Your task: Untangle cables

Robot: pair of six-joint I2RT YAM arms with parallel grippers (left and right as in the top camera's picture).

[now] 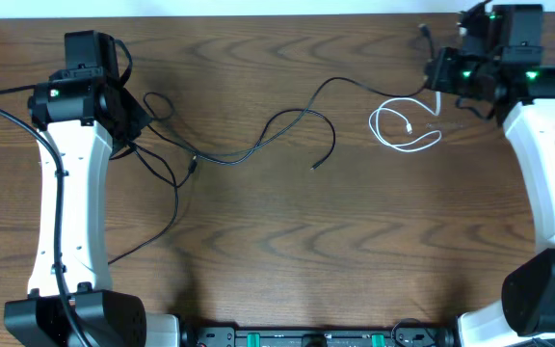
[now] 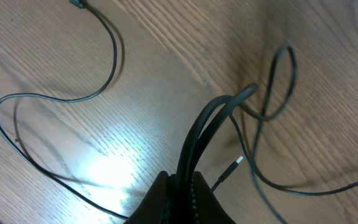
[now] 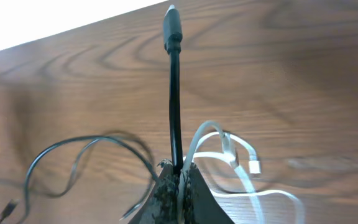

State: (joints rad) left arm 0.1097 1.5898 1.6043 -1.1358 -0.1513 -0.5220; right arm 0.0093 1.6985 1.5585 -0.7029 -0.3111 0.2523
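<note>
Plainly, the untangling is only partway there. At the far left the left gripper (image 2: 180, 182) is clamped shut on a doubled strand of the black cables (image 1: 258, 146). In its wrist view two runs of cord rise side by side out of it, bend over and drop back to the surface (image 1: 277, 260). From there the black cables sprawl rightward across the middle in loose curves that cross one another near the left arm, with one small plug end (image 1: 314, 167) lying free near the centre.

Further right the white cable (image 1: 405, 131) lies in a small coil of its own, though a black strand runs close past it and its upper end leads toward the right gripper (image 3: 178, 168). That gripper is closed on a single black cable (image 3: 175, 106) just below its plug, which stands straight up. The white cable touches the jaws too, but whether it is pinched I cannot tell.

As I judge it, the cords are spread out but not parted — the crossings at left and the black-and-white meeting at right are left to do. The surface is dark wood grain. A pale strip (image 1: 258, 8) runs along its far edge — nothing more of the room shows.
</note>
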